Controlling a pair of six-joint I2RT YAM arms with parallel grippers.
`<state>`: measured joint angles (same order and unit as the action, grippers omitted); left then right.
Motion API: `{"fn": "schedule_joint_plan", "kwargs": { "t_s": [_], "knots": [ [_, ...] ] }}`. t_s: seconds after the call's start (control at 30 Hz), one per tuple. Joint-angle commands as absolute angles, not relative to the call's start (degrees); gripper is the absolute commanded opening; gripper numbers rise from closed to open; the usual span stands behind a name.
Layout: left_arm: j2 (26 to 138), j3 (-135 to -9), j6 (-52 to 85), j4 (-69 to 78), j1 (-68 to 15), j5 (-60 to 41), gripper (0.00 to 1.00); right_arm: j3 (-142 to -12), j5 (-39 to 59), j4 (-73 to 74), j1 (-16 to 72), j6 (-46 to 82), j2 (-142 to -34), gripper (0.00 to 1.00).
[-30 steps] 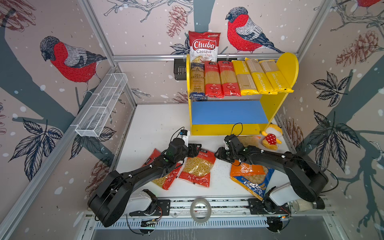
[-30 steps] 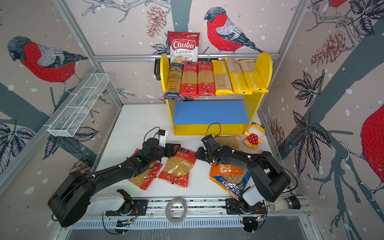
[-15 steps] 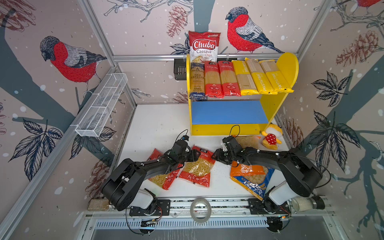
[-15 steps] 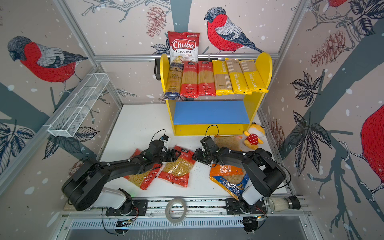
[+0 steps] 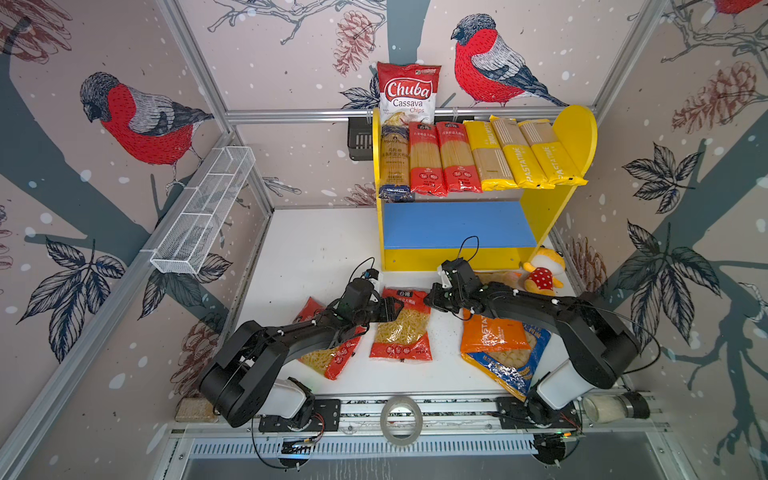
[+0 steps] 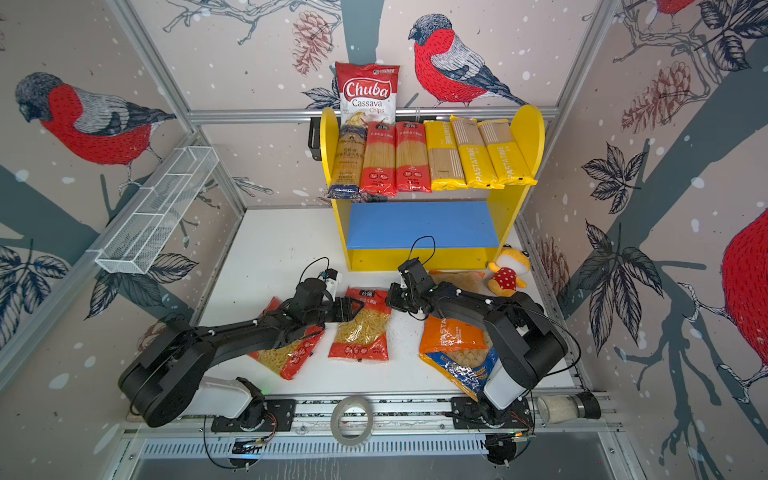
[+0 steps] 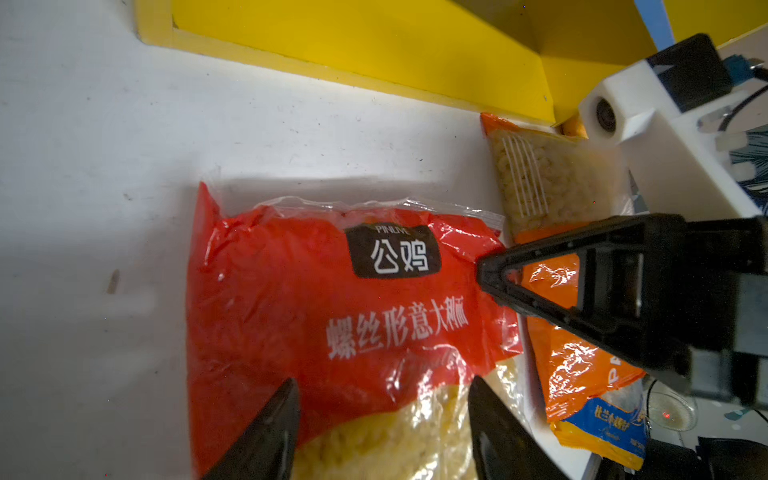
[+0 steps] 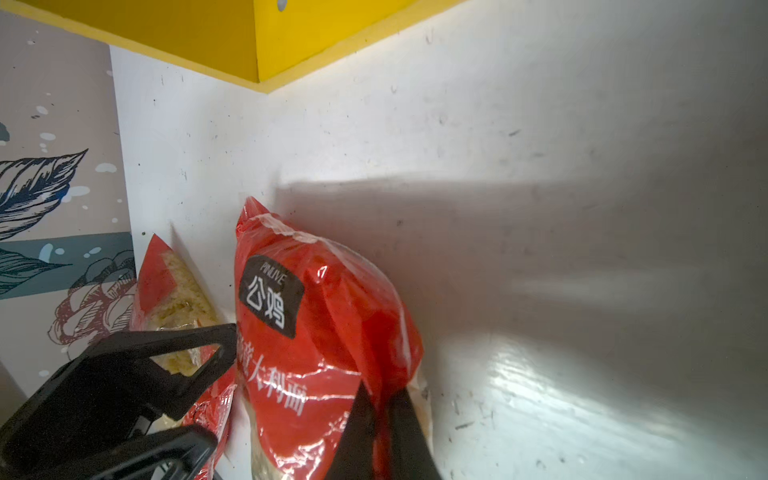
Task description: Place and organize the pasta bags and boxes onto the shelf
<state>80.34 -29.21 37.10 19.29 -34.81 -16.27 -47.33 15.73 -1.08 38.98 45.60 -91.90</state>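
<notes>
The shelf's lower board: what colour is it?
Plain blue. The lower board shows best in a top view.

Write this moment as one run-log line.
left gripper: open over middle red bag | right gripper: shut on its edge | shelf: six spaghetti packs on top

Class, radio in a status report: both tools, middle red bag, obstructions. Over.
Right tool shut on red bag edge. Left tool open, over same bag. Nothing between bag and shelf.
</notes>
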Motion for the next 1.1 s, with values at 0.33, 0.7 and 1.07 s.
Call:
{"fn": "schedule_joint_plan", "kwargs": {
  "t_s": [0.33,0.7,1.07],
  "knots": [
    [79.75,-29.18,34.10,13.27,-31.90,-13.67,0.64,-44.38,13.81,-2.60,37.03,43.68,-89.65,0.50],
    [79.50,-25.15,35.48,15.26,-31.90,-14.91,0.66,-37.94,17.69,2.96,43.15,51.10,-87.30,0.61],
    [83.43,-22.34,40.68,25.13,-32.52,-20.66,0.58,-38.49,18.22,5.16,44.11,51.55,-91.12,0.47]
  ]
}}
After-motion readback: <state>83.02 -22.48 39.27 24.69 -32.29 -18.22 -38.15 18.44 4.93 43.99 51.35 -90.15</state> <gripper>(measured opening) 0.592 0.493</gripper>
